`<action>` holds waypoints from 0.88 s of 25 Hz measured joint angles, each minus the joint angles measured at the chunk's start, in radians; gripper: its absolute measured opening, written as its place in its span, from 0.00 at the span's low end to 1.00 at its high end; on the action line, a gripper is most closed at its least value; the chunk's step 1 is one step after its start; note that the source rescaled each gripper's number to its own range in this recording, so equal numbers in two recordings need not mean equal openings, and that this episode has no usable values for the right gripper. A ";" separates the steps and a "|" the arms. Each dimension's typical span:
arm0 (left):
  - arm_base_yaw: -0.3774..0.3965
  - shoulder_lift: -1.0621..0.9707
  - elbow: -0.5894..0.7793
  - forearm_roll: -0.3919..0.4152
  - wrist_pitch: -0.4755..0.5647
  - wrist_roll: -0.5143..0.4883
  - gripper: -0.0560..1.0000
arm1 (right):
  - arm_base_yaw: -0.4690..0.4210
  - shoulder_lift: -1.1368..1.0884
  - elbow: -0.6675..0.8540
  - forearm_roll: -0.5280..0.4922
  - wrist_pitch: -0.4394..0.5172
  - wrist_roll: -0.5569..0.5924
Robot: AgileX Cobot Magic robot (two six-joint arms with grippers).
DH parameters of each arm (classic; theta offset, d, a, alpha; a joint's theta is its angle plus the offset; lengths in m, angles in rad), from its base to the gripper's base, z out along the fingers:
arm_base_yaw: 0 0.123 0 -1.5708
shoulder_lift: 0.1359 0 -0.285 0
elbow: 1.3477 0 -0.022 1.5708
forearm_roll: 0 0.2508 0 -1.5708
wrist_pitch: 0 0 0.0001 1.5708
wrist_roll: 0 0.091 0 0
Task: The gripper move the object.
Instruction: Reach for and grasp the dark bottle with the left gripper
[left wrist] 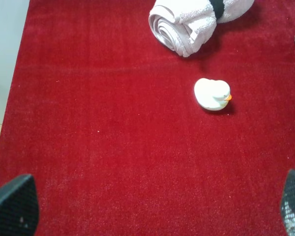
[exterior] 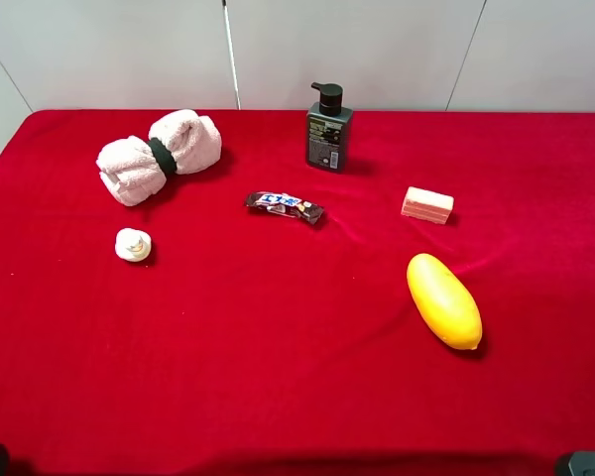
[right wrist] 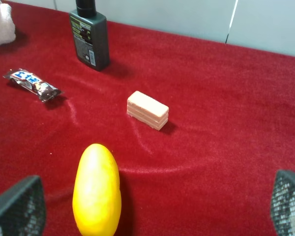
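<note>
Right gripper (right wrist: 152,204), spread wide, is the nearer claw; the upright pump bottle (exterior: 328,127) stands beyond the mango (exterior: 443,300), leftward

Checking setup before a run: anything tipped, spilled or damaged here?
Nothing stands out. The pump bottle stands upright with no spill; the towel roll, candy bar, toy duck, pink block and yellow fruit lie apart, intact.

Count of items on desk (exterior: 278,397), by kind, 6 in all:
- Pump bottle (exterior: 328,129), dark with black pump top: 1.
- Rolled pink towel (exterior: 129,169): 1.
- Candy bar (exterior: 286,206) in dark wrapper: 1.
- Small white duck (exterior: 133,244) with orange beak: 1.
- Pink layered block (exterior: 427,204): 1.
- Yellow oblong fruit (exterior: 443,300): 1.

Tools: 2, namely left tool (left wrist: 152,211) and right tool (right wrist: 152,209).
</note>
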 joint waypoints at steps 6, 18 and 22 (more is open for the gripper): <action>0.000 0.000 0.000 0.000 0.000 0.000 0.98 | 0.000 0.000 0.000 0.000 0.000 0.000; 0.000 0.000 0.000 0.000 0.000 0.000 0.98 | 0.000 0.000 0.000 0.000 0.000 0.000; 0.000 0.000 0.000 0.000 0.000 0.000 0.98 | 0.000 0.000 0.000 0.000 0.000 0.000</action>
